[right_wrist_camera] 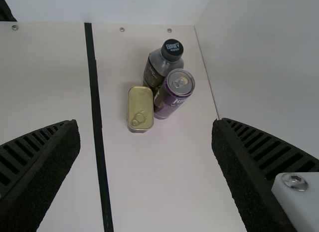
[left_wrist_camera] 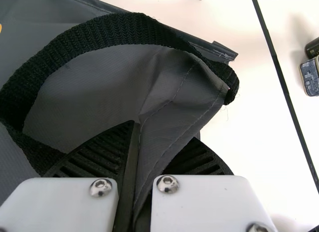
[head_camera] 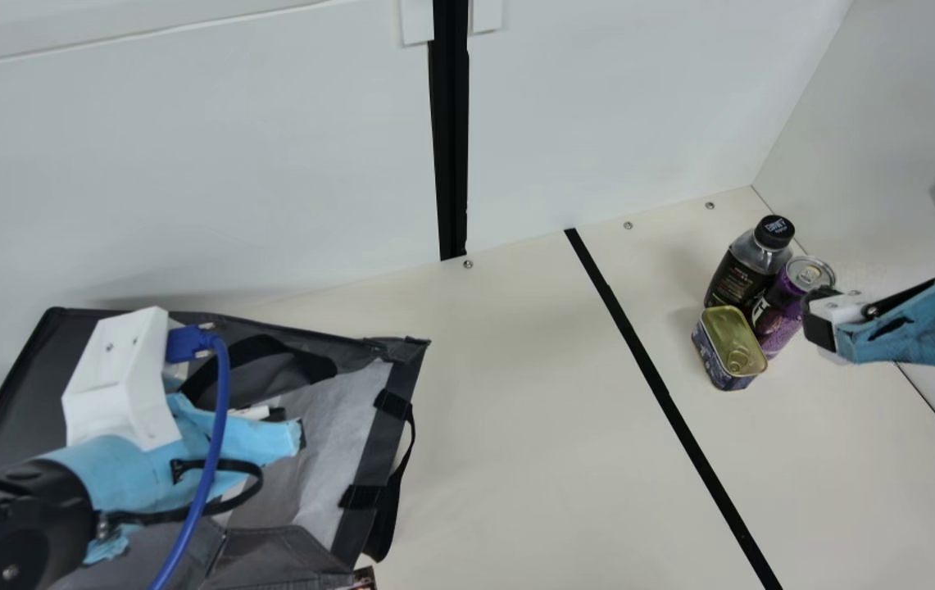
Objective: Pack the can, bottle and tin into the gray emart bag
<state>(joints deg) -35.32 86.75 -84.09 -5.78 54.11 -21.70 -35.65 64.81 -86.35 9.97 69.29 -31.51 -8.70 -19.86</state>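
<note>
Mostly purple can (head_camera: 783,305), gold-topped tin (head_camera: 728,351), black-capped bottle (head_camera: 746,266)

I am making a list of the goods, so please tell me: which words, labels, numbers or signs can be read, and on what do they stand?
None can be read surely:
Bottle: pale print on its black cap and dark label, too small.
Can: pale letters on its purple side, partly hidden.
Tin: pale marks on its dark blue side, too small.
</note>
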